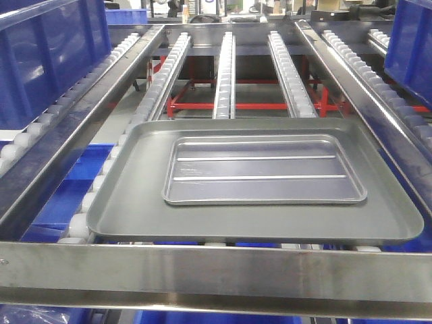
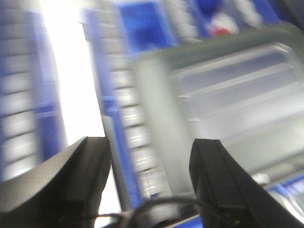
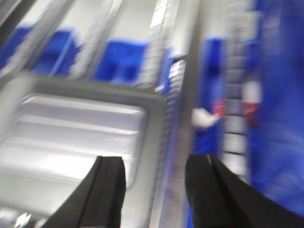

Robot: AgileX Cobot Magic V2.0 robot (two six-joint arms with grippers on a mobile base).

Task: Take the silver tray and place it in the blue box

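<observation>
Steel roller rack (image 1: pixel 225 74), red frame (image 1: pixel 260 106) beneath

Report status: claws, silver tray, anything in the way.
Left claw and right claw open, empty. Silver tray flat inside larger grey tray on roller rack, not gripped. Nothing lying on it.

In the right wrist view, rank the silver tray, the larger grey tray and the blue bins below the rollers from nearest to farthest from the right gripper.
1. Grey tray: its rim lies just ahead of the right gripper.
2. Silver tray: inside it, leftward.
3. Blue bins: beyond, below the rollers.
</observation>
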